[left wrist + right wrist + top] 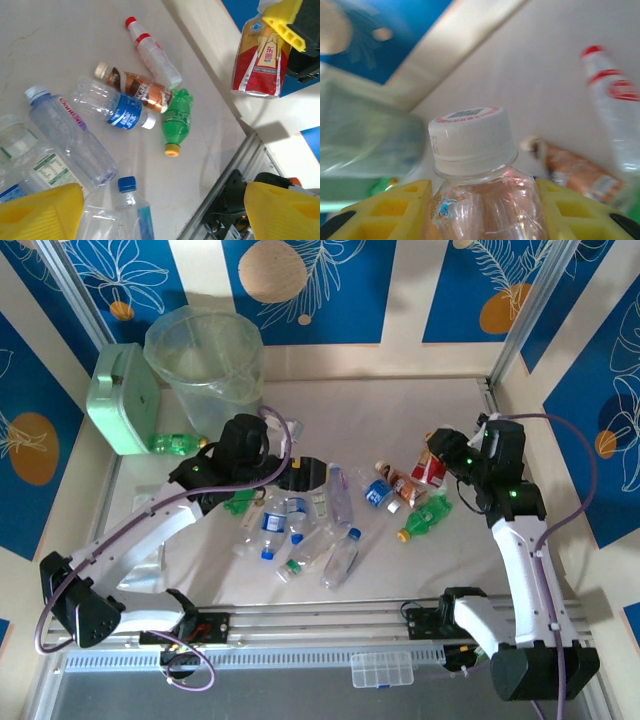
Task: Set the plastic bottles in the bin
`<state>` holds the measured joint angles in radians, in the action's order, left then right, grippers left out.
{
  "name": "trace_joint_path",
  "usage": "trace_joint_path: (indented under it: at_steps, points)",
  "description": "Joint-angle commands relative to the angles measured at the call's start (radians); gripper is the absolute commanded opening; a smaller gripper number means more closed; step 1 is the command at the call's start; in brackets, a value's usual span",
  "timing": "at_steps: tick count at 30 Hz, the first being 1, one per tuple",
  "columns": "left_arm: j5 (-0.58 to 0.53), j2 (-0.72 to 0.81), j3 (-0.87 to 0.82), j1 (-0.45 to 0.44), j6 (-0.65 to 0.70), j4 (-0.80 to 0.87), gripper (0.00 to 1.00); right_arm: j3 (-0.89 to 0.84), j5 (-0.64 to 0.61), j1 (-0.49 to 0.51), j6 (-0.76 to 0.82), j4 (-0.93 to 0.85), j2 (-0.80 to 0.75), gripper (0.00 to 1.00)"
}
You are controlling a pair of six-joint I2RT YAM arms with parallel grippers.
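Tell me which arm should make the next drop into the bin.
Left, probably. The right claw is shut on a white-capped, red-labelled bottle, so it has to pass it to the left claw, which is on the bin's side. The left claw is open over the pile of bottles, holding nothing.

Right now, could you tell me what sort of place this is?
Probably a robot test booth, not a home: two robot arms bolted to a metal rail, blue printed backdrop panels, and plastic bottles strewn near a bin.

A white-capped bottle (472, 165) stands low centre, clamped between yellow fingers (385, 212). A brown bottle (580, 175) lies right, a red-capped bottle (612, 95) upper right; the bin (365, 135) is blurred at left.
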<state>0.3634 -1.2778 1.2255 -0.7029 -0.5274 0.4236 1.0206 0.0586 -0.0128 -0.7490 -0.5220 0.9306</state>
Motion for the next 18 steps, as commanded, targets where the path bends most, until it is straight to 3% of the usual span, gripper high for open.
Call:
trace_joint_path:
  at_steps: [1, 3, 8, 18]
  points:
    - [0.126, -0.009, -0.009, 0.008, -0.037, -0.109, 0.84, 0.026, 0.321, 0.010, -0.006, 0.121, -0.002, 0.44]
    - [0.239, -0.019, -0.020, 0.008, -0.073, -0.207, 0.84, 0.038, 0.444, 0.036, -0.024, 0.174, 0.005, 0.45]
    - [0.502, -0.051, -0.081, 0.001, -0.265, -0.594, 0.87, 0.035, 0.523, 0.109, -0.091, 0.267, -0.017, 0.45]
    - [0.692, -0.163, -0.079, -0.035, -0.458, -0.992, 0.90, 0.001, 0.632, 0.163, -0.318, 0.502, -0.008, 0.45]
